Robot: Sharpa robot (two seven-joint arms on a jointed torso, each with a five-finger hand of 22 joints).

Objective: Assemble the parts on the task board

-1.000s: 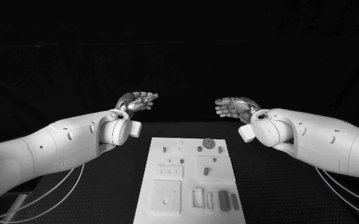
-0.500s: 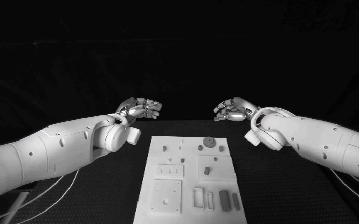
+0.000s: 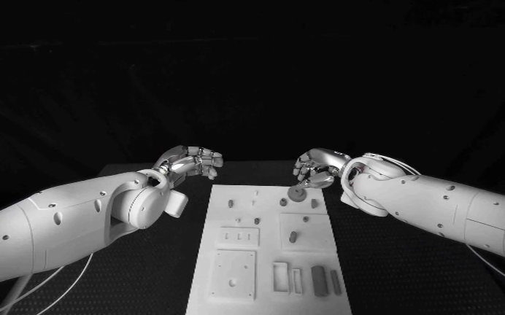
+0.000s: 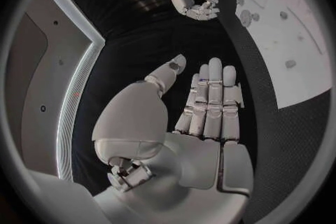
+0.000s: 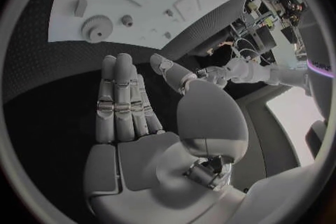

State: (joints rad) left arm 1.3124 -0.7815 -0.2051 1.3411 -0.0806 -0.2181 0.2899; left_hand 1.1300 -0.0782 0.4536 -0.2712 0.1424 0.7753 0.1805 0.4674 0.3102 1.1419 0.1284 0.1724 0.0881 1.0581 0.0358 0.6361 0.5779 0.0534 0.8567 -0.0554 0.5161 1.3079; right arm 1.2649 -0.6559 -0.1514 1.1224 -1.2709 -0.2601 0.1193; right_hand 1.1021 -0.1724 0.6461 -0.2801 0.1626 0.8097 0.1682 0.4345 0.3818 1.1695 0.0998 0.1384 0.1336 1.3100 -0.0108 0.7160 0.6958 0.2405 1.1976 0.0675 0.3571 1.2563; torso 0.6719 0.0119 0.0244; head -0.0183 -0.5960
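Note:
The white task board (image 3: pixel 266 257) lies lengthwise in the middle of the black table. A grey gear-shaped part (image 3: pixel 295 194) stands near its far end, a short peg (image 3: pixel 293 237) sits mid-board, and two long grey bars (image 3: pixel 319 281) lie near its front right corner. My left hand (image 3: pixel 193 160) hovers off the board's far left corner and holds nothing. My right hand (image 3: pixel 316 168) hangs just beyond the gear. The left wrist view shows the left hand (image 4: pixel 206 106) with partly bent, empty fingers. The right wrist view shows the right hand (image 5: pixel 122 101) partly curled and empty, short of the gear (image 5: pixel 97 28).
White inset plates (image 3: pixel 233 275) and several small pegs (image 3: pixel 256 222) lie on the board. Black tabletop (image 3: pixel 410 271) flanks the board on both sides. My left forearm (image 3: pixel 74 220) and right forearm (image 3: pixel 431 202) slant in over the table's sides.
Both hands have come inward, the right one also down, from above the table's far edge toward the far end of the board. The right hand now sits close to the gear.

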